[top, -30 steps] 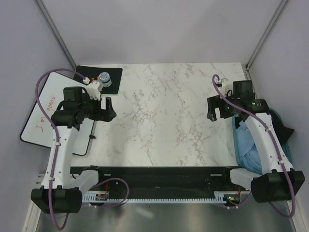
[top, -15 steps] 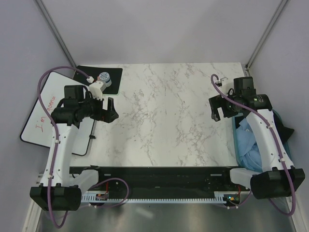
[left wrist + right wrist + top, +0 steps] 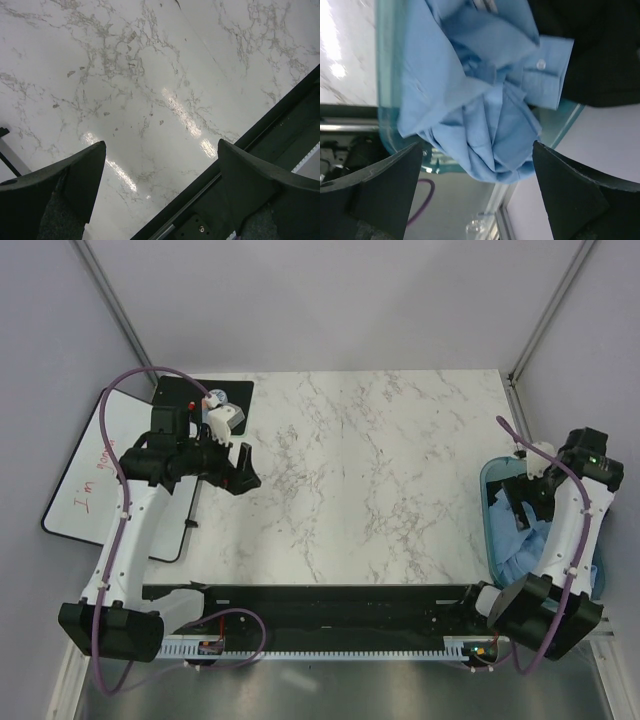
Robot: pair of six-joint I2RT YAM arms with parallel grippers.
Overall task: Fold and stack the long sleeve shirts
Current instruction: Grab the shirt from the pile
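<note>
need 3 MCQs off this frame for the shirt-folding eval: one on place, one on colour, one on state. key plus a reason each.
1. Where are the long sleeve shirts?
A) crumpled in the bin at the right edge of the table
B) spread flat in the middle of the table
C) folded in a stack at its far edge

2. What colour are the shirts?
A) white
B) red
C) light blue and black

3. The right hand is:
A) shut on a sleeve
B) open over the shirts
C) shut and empty

Key:
1 A: the right wrist view shows them bunched inside the bin's wall.
2 C: the cloth is light blue and black in both the top and the right wrist views.
3 B: its fingers stand wide apart, with the cloth beyond them and nothing pinched.
</note>
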